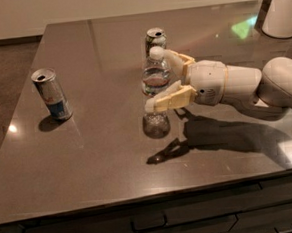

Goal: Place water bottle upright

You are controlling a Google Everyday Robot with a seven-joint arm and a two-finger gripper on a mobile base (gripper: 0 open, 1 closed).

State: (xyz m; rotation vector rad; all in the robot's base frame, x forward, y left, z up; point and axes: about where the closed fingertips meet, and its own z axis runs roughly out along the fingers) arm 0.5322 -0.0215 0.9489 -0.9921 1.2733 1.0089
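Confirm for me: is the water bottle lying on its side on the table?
No, the water bottle stands upright on the table, cap up, with the gripper open around its middle.

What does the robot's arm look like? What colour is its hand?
The arm is smooth, rounded and white, like fat tubes joined together. The gripper, out over the table at the bottle, has a rounded white wrist and two flat tan jaws with paler tips. No cables show.
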